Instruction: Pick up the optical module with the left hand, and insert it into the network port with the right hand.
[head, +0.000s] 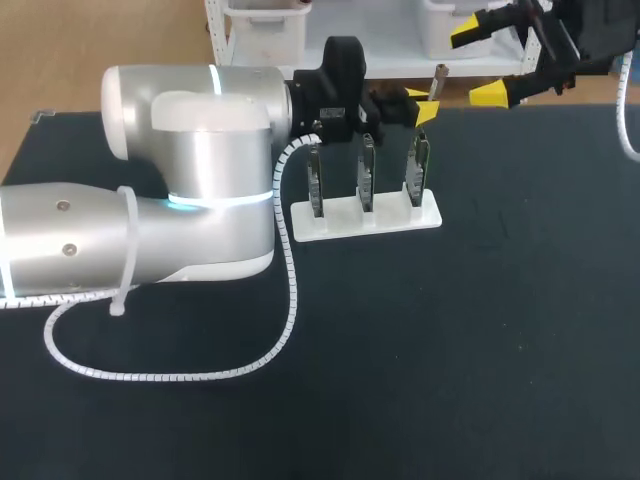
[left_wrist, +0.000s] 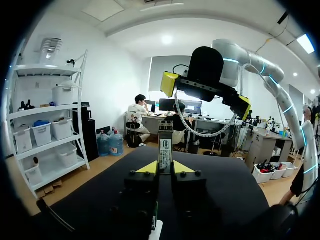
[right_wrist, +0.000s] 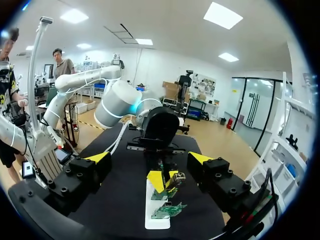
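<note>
black desk (head: 480, 330) is carrying a white rack (head: 365, 218) w/ three boards (head: 367, 175) standing upright in it. ports on them are too small to make out. left gripper (left_wrist: 165, 168) is hovering close above the rack's right-hand end and is clenching the module (left_wrist: 165, 145) by its lower end, w/ the module standing upright btwn the yellow tips. right gripper (head: 480, 62) is hanging released, fingers wide, near the desk's far edge. it's facing the module but apart from it.

risks as i'm judging them: the handover is looking like the weak spot. only the module's base is being pinched, so a right gripper coming in off-centre is prob nudging the free end and tilting or twisting it in the left's hold. if left is letting go before right is fully closing, the module is dropping onto the boards or desk. left gripper is sitting v. close over the rack, so any dip is risking a knock on the boards. a skewed regrip is also meaning a skewed approach to the port, i.e. jamming rather than seating.
</note>
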